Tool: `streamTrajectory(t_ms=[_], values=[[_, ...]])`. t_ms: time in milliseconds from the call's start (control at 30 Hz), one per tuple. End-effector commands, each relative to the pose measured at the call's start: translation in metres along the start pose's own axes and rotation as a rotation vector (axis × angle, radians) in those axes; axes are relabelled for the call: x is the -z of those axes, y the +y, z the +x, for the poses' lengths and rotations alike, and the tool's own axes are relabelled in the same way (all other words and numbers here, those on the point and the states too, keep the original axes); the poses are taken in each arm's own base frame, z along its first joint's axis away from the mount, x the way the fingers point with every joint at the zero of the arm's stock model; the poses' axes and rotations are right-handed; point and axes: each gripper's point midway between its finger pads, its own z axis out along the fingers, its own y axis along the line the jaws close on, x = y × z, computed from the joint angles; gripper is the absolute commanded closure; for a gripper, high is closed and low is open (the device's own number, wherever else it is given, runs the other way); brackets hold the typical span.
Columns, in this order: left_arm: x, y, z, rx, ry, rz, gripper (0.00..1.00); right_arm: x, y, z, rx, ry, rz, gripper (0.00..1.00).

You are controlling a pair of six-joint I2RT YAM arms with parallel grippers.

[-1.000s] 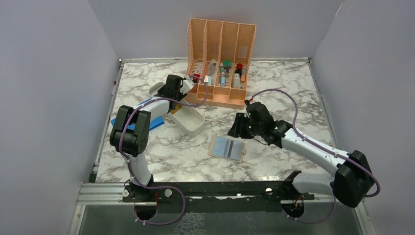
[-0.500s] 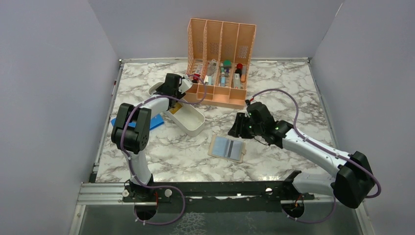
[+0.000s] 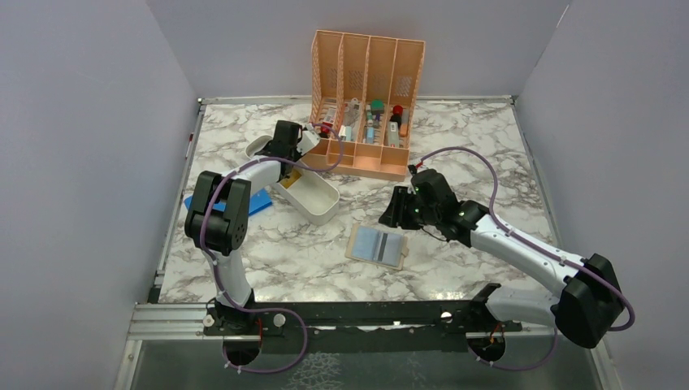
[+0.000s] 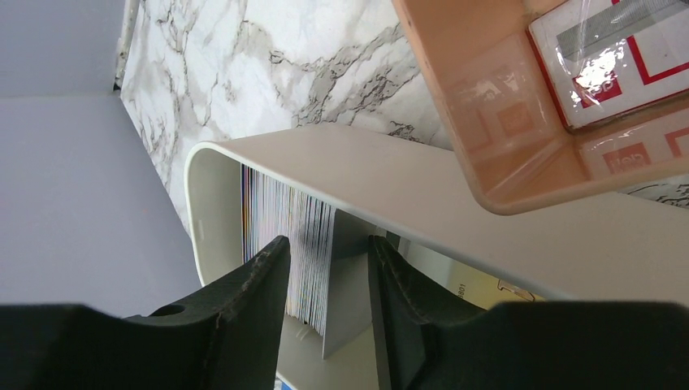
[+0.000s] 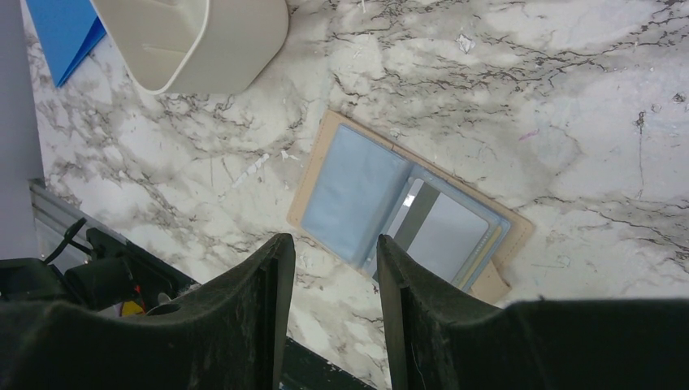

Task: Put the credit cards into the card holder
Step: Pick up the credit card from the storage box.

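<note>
Several credit cards stand on edge in a tight stack at the rounded end of the white tray. A grey card leans on the stack's right side. My left gripper reaches into that end of the tray, jaws apart, with the stack's near edge and the grey card in the gap. Whether the pads press on them does not show. The tan card holder lies open on the marble, its clear sleeves facing up. My right gripper hovers open and empty just above and right of it.
The orange slotted rack stands at the back, its front lip right beside the tray. A blue flat sheet lies under the left arm. A yellowish card lies flat in the tray.
My left gripper has shifted slightly toward the tray's far end and its jaws have narrowed around the card stack. The right arm and the card holder have not moved.
</note>
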Motion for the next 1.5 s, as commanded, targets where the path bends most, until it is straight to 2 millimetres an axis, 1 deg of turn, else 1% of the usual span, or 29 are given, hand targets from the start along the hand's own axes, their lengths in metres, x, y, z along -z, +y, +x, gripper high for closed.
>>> streamTrajectory(t_ms=[0,200,400,767,1033,1300,1400,1467], values=[[0.0057,0.0238,-0.0106,0.006,-0.018,-0.061,0.58,0.0068,0.0058,-0.0097,0.012,-0.033,-0.004,0.53],[0.0066,0.0250,-0.0108,0.004,-0.019,-0.062,0.58,0.0072,0.0058,-0.0098,0.010,-0.033,-0.005,0.53],[0.0063,0.0241,-0.0113,0.000,-0.017,-0.055,0.62,0.0074,0.0052,-0.0080,0.007,-0.032,-0.007,0.53],[0.0081,0.0275,-0.0129,-0.002,-0.016,-0.059,0.63,0.0071,0.0047,-0.0071,0.007,-0.030,-0.009,0.53],[0.0058,0.0247,-0.0139,0.000,-0.015,-0.044,0.70,0.0065,0.0047,-0.0070,0.011,-0.028,-0.007,0.53],[0.0094,0.0245,-0.0177,0.012,-0.023,-0.025,0.72,0.0051,0.0049,-0.0066,0.012,-0.023,-0.009,0.53],[0.0109,0.0237,-0.0178,0.017,-0.023,-0.016,0.76,0.0045,0.0051,-0.0058,0.011,-0.022,-0.013,0.53],[0.0131,0.0215,-0.0195,0.025,-0.028,0.002,0.80,0.0047,0.0061,-0.0051,0.009,-0.019,-0.017,0.53]])
